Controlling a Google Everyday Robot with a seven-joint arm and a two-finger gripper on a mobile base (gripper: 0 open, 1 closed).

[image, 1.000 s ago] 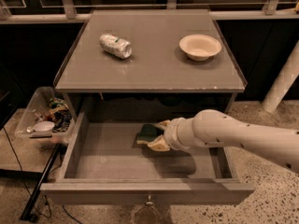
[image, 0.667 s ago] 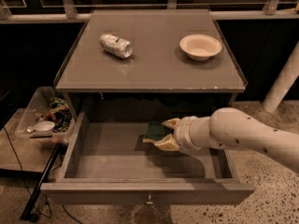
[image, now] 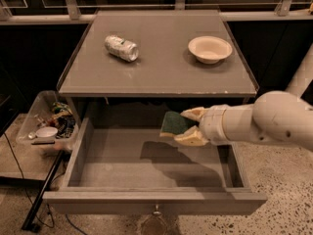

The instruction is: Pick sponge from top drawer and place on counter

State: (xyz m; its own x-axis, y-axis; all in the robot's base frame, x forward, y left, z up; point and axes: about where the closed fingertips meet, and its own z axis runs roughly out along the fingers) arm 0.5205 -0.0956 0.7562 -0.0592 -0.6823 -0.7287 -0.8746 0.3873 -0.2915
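Lifted since a second ago, the sponge (image: 173,123) now hangs clear of the drawer floor, higher and a little further right than it was. The gripper (image: 188,126) is clamped on it, one pale finger (image: 193,114) above and the other below, with the dark green face turned toward the camera. The white arm (image: 274,121) reaches in from the right edge of the scene, level with the gap under the counter.

Below, the top drawer (image: 122,202) stands pulled out toward the near side as before. Its grey floor carries the dark shadow of the sponge and the arm, and a small metal pull (image: 156,210) sits at the middle of its front panel.

On the counter (image: 166,70) above, a crushed silver can (image: 121,48) lies on its side at the far left and a pale bowl (image: 210,49) stands at the far right, both unmoved. Left of the cabinet, a clear plastic bin (image: 36,106) holds a white cup (image: 46,132) and mixed coloured clutter.
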